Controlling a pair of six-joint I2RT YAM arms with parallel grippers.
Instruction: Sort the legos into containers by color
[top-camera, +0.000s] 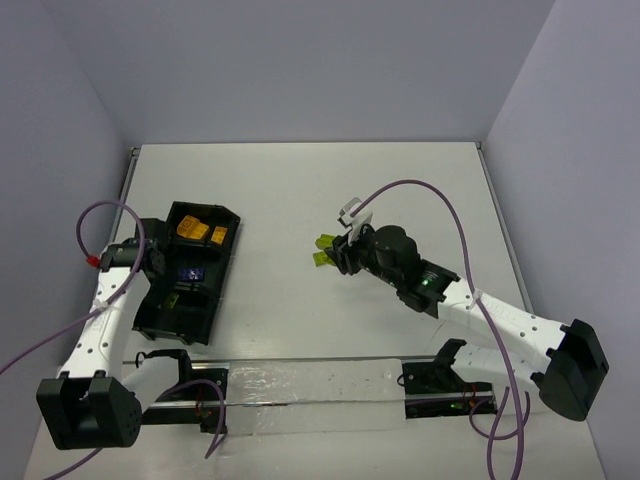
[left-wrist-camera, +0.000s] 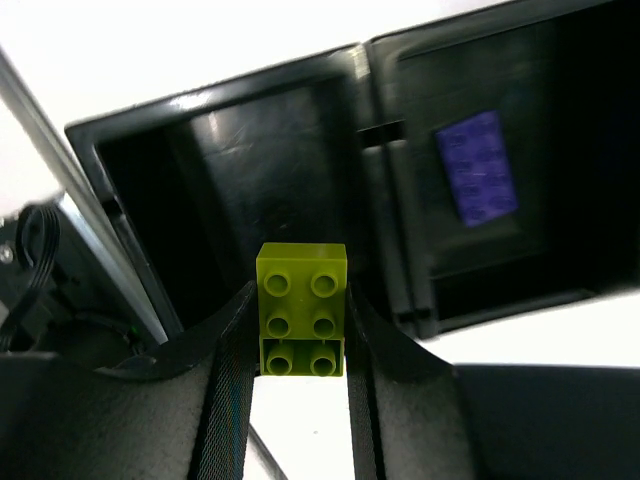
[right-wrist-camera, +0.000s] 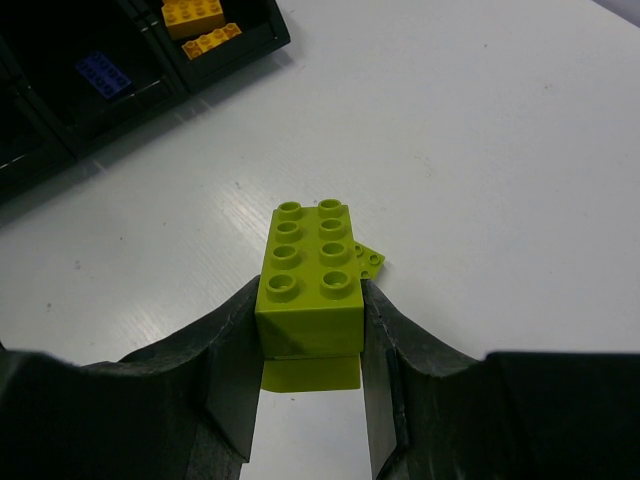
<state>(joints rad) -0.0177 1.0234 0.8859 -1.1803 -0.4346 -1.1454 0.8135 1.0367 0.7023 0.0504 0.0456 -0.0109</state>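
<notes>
the left gripper (left-wrist-camera: 300, 325) is clamped on a lime brick (left-wrist-camera: 301, 290) at the rim of the end compartment (left-wrist-camera: 240, 170), straight ahead; the right gripper (right-wrist-camera: 311, 335), clamped on a lime stack (right-wrist-camera: 310, 265), is farther off.

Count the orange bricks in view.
2. One orange brick lies left in the black tray's farthest compartment; another orange brick sits just right of it. Others may be hidden underneath.
</notes>
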